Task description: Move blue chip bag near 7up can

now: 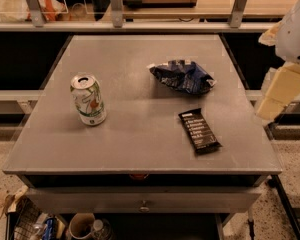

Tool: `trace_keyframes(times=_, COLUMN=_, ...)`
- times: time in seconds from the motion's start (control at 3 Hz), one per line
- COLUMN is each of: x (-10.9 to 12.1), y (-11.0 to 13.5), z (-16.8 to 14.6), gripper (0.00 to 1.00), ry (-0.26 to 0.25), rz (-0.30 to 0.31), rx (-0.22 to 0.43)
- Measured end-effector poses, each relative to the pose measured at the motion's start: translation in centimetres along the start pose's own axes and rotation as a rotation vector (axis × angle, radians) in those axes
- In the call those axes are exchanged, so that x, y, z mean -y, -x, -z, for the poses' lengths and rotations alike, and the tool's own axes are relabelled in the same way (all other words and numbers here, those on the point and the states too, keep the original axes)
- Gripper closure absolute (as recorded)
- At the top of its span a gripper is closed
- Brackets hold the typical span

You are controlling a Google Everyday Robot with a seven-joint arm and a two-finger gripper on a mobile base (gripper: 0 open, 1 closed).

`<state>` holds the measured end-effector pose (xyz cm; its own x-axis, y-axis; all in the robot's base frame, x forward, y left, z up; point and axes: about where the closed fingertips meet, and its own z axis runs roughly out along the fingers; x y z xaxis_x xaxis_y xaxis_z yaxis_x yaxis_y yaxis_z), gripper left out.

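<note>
Left side of the grey flat-topped desk (140, 149): upright white-and-green aluminium 7up can (88, 100) with a silver top. Right of centre, well apart from the can: crumpled navy-blue foil chip bag (182, 77), lying flat. Just in front of the bag: flat black rectangular bar wrapper (199, 130). Far right, beyond the desk edge: my cream-coloured hand (275, 96). The bag lies to its left, untouched. The hand is spread open.

7up can (88, 100) left, blue chip bag (182, 76) right, jaws far right.
</note>
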<state>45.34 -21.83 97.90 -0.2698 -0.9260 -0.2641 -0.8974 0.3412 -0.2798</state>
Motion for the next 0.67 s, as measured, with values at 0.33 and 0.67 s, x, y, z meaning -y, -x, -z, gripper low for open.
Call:
trace_keyframes(times=0.33, x=2.7, y=-0.2, z=-1.1, gripper=0.00, ry=-0.052, rz=-0.133, rx=0.082)
trace_keyframes(times=0.67, x=5.2, y=0.3, z=-2.9, gripper=0.00, ry=-0.078, rz=-0.206, rx=0.193)
